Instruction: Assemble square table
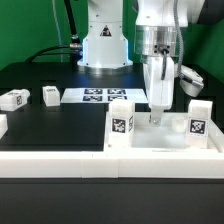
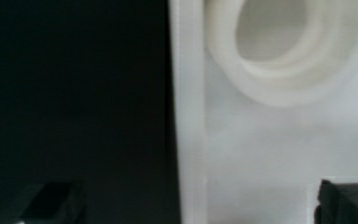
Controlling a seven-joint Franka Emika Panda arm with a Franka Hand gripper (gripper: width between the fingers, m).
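Note:
The square table's white top (image 1: 140,140) lies by the front wall. Two tagged white legs (image 1: 121,122) (image 1: 198,120) stand upright on it. My gripper (image 1: 158,117) points straight down between them, just over the top. In the wrist view the white top (image 2: 274,150) shows a round socket (image 2: 282,50), and its edge runs down the middle of the picture. My gripper (image 2: 197,205) is open and holds nothing. One dark fingertip (image 2: 51,205) is over the black table and the other is over the white top.
Two loose tagged legs (image 1: 14,99) (image 1: 50,95) lie at the exterior view's left. The white piece (image 1: 192,82) at the gripper's right is the wrist camera. The marker board (image 1: 100,96) lies before the robot base (image 1: 105,45). A long white border wall (image 1: 90,160) runs along the front.

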